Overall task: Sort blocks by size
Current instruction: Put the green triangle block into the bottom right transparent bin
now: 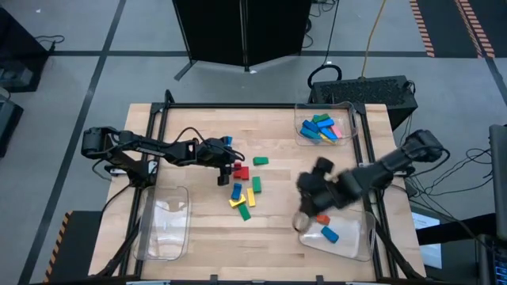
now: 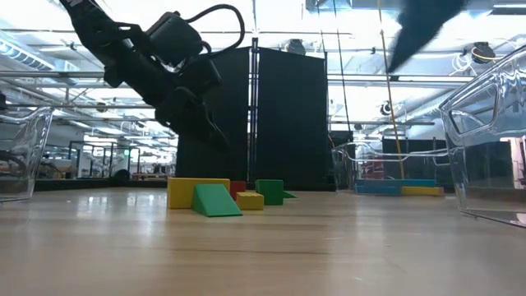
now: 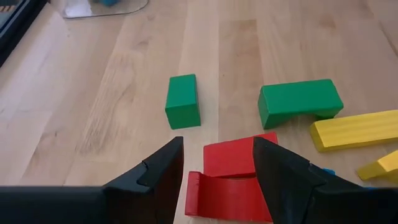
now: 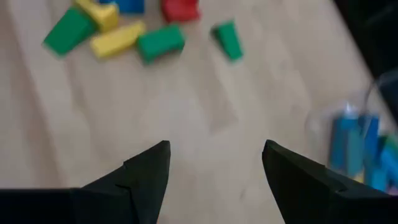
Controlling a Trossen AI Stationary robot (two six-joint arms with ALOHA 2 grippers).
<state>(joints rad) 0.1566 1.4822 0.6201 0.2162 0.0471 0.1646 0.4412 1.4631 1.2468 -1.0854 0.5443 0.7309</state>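
Blocks (image 3: 231, 155) look light, rigid, slick — I'd pinch the red one's flat sides; left end effector (image 3: 217, 165) spread astride it.

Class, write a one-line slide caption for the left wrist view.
Left gripper open, poised over two red blocks, with green blocks and a yellow block beyond.

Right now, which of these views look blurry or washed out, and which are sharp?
Right wrist view: soft all over, the blocks smeared, the right gripper open over bare wood. Left wrist view: crisp, the left gripper open around a red block. Low view: bright ceiling lights behind, arm in silhouette. High view: evenly lit, small detail.
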